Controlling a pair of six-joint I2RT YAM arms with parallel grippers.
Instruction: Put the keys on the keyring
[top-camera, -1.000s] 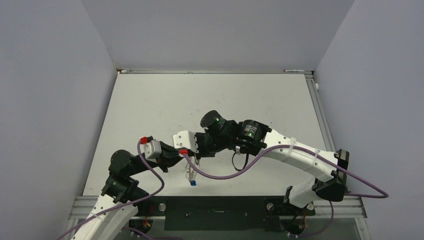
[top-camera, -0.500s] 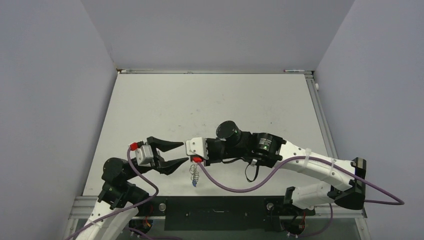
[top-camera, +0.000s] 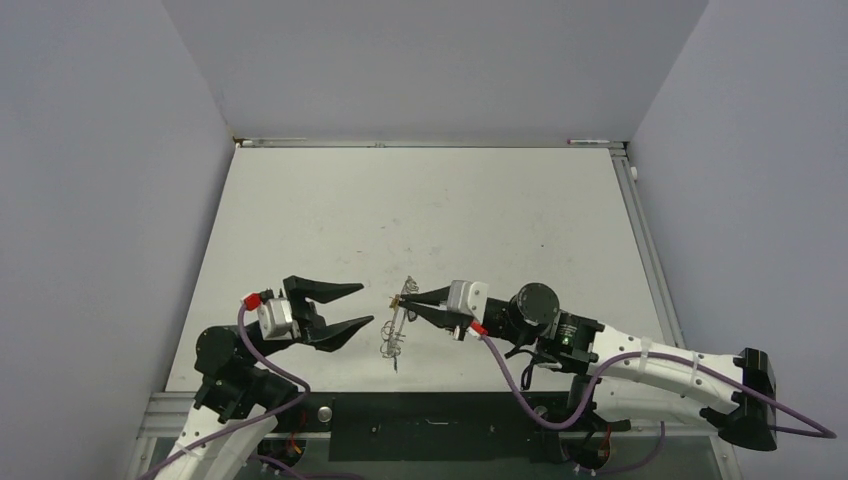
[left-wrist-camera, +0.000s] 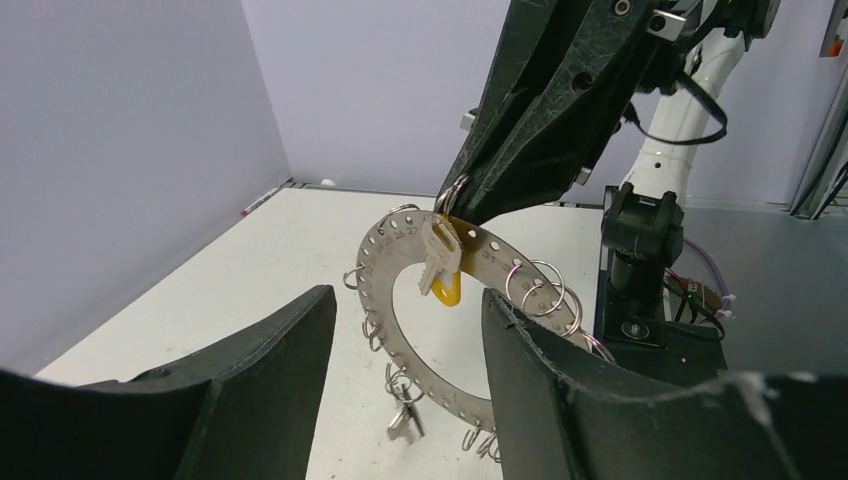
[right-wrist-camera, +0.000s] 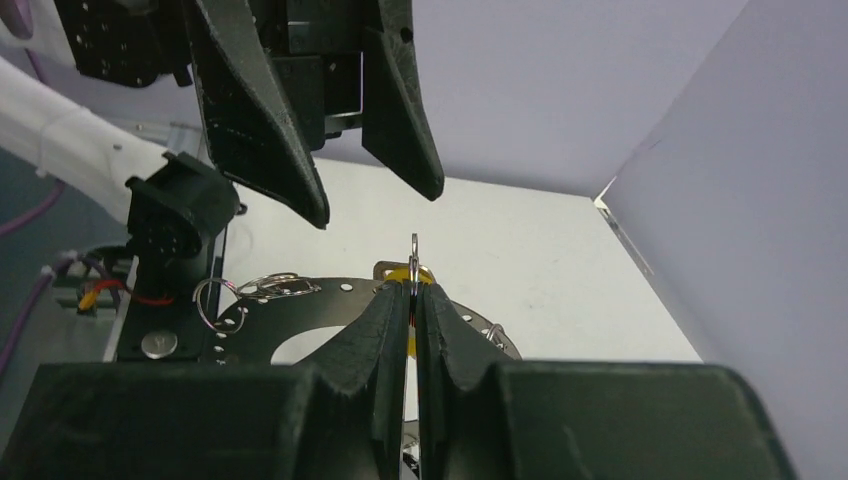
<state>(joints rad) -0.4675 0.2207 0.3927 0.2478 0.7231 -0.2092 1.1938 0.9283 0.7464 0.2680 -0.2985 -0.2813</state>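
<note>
The keyring (left-wrist-camera: 372, 285) is a flat silvery ring with holes and several small wire loops. It hangs upright above the table's near edge (top-camera: 394, 338). My right gripper (right-wrist-camera: 413, 290) is shut on a small loop at its top, also seen in the left wrist view (left-wrist-camera: 455, 205). A yellow-headed key (left-wrist-camera: 449, 288) and a silvery key (left-wrist-camera: 437, 262) dangle right under that grip. Another small key (left-wrist-camera: 405, 422) hangs from the keyring's lower part. My left gripper (top-camera: 366, 304) stands open to the left of the keyring, apart from it, holding nothing (left-wrist-camera: 407, 295).
The right arm's base post (left-wrist-camera: 640, 235) stands close behind the keyring in the left wrist view. The table's black front rail (top-camera: 430, 410) lies just below the hanging keyring. Grey walls (top-camera: 100, 200) close in the left, right and far sides.
My left gripper has opened and risen a little. The right gripper has risen and shifted slightly right, carrying the keyring with its keys.
</note>
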